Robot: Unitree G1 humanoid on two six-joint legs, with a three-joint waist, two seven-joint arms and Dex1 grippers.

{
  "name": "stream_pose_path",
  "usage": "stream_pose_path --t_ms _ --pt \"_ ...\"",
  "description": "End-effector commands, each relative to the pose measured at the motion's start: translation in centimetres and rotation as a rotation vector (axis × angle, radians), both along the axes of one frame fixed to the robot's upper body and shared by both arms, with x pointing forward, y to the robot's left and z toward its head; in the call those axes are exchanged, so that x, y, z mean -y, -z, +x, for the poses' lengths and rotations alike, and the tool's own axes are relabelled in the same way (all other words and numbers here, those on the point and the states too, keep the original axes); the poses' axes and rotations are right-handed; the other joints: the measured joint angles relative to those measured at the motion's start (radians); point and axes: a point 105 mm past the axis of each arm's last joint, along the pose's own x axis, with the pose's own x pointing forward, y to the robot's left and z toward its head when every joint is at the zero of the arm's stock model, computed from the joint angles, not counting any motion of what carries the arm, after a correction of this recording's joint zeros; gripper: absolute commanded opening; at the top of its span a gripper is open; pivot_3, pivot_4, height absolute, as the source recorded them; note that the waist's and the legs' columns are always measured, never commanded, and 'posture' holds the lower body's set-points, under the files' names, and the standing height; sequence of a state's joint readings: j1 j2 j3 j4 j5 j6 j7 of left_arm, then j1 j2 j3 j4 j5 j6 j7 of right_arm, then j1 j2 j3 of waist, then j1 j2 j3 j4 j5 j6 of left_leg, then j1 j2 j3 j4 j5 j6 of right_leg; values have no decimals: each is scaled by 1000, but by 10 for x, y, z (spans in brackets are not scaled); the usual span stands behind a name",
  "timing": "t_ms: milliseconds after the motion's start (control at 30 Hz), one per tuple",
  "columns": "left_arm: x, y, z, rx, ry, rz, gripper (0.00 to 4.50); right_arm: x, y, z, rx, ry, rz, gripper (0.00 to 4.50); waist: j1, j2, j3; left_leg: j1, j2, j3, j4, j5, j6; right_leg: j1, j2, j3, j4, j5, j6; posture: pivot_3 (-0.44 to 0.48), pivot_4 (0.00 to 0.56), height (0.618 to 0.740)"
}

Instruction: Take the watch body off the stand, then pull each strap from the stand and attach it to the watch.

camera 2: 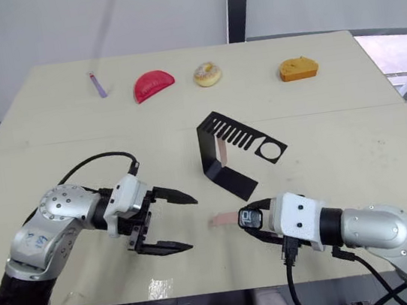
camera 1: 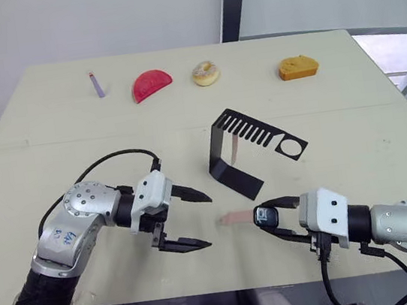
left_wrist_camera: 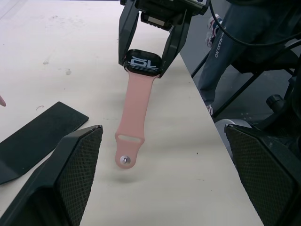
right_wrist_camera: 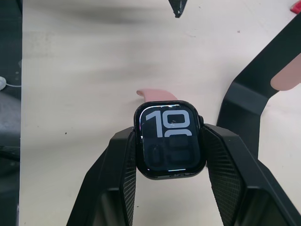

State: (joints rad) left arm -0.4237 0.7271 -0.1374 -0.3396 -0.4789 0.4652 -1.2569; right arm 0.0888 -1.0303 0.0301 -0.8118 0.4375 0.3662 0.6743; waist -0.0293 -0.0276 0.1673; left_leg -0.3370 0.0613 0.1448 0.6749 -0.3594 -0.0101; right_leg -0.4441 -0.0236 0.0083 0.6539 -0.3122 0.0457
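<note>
My right gripper [camera 1: 267, 218] is shut on the watch body [right_wrist_camera: 170, 140], a small black case whose screen shows white digits, held just above the table near its front edge. One pink strap [left_wrist_camera: 134, 110] is joined to the watch and points toward my left gripper [camera 1: 207, 220]. That gripper is open and a short way left of the strap's free end, with nothing between its fingers. The black bent stand [camera 1: 238, 179] sits behind them at mid-table. A second pink strap [camera 1: 233, 150] hangs from its slotted top arm.
Along the table's far side lie a purple stick [camera 1: 96, 85], a red half-round piece [camera 1: 151, 84], a doughnut [camera 1: 205, 73] and an orange-yellow item [camera 1: 298, 68]. The table's front edge [camera 1: 229, 284] runs close below both grippers.
</note>
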Motion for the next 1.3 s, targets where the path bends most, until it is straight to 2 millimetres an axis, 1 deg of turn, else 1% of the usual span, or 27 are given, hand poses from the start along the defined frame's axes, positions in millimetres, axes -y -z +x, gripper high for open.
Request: stream_pose_path --t_ms 33,133,233,333,433,533,567,733,867,967,1033,1067,1133,1167,1233,1300 --pt "0 -4 -1 29 19 -3 4456 -2 -5 -2 37 -24 6 1601 1 0 0 0 0 0 0 0 0 0 0 0 0 0 0 0 150 737" --pt "-6 -6 -1 33 16 0 4456 -6 -4 -2 1 -23 50 1601 0 0 0 0 0 0 1 0 0 0 0 0 0 0 0 0 150 737" --pt "-18 -9 1 22 -10 18 4456 -18 -1 -1 -37 -45 98 1601 -5 0 0 0 0 0 1 0 0 0 0 0 1 0 0 0 150 737" --pt "-33 -10 3 8 -49 43 4456 -33 10 4 -75 -72 106 1601 -6 0 0 1 1 0 3 -1 0 0 1 0 3 -1 -1 0 150 737" --pt "-43 -7 0 7 -58 79 4456 -42 31 11 -124 -74 68 1601 -5 0 0 0 1 0 4 -1 0 0 1 0 3 -1 -2 0 150 737" --pt "-45 0 -2 28 -59 109 4456 -44 48 14 -153 -81 9 1601 0 0 0 0 1 1 5 -2 1 0 0 0 3 -1 -2 0 150 737" --pt "-45 2 -3 34 -60 111 4456 -46 50 16 -158 -82 4 1601 1 0 0 0 1 1 5 -2 1 0 0 0 3 -1 -1 0 150 737" --pt "-40 5 -6 36 -60 96 4456 -48 54 25 -164 -71 -8 1601 1 -1 0 -1 1 1 6 -3 1 0 0 0 3 -1 -1 0 150 737" --pt "-37 6 -6 40 -59 80 4456 -42 60 26 -187 -64 -52 1601 0 -1 0 0 1 1 6 -3 1 0 0 0 4 -1 -2 0 150 737" --pt "-35 6 -7 44 -47 71 4456 -41 58 24 -195 -68 -46 1601 -1 -1 0 0 1 1 6 -3 1 0 0 0 4 -1 -2 0 150 737" --pt "-34 7 -7 53 -32 75 4500 -40 52 26 -158 -78 -39 2656 -1 -1 0 0 1 1 6 -3 1 0 0 0 4 -1 -1 0 150 737" --pt "-33 7 -6 56 -27 77 4500 -39 48 27 -128 -92 -42 3035 -1 -1 0 0 1 1 6 -3 1 0 0 0 4 -1 -2 0 150 737" --pt "-33 9 -6 58 -24 78 4500 -37 44 28 -99 -108 -42 4065 -1 -1 0 0 1 1 6 -3 1 0 0 0 4 -1 -1 0 150 737" --pt "-35 9 -4 61 -43 74 4500 -33 35 25 -111 -95 4 4451 0 -1 0 0 1 1 6 -3 1 0 0 0 4 -1 -1 0 150 737" --pt "-39 5 -1 42 -125 30 4500 -14 19 12 -140 -30 102 4451 5 0 0 0 1 1 6 -3 1 -1 0 0 4 -1 -1 0 150 737" --pt "-44 0 1 19 -196 -17 4500 -1 11 3 -156 27 158 4451 7 0 0 0 1 -1 5 -4 1 -1 0 -1 4 -1 -1 0 150 737"
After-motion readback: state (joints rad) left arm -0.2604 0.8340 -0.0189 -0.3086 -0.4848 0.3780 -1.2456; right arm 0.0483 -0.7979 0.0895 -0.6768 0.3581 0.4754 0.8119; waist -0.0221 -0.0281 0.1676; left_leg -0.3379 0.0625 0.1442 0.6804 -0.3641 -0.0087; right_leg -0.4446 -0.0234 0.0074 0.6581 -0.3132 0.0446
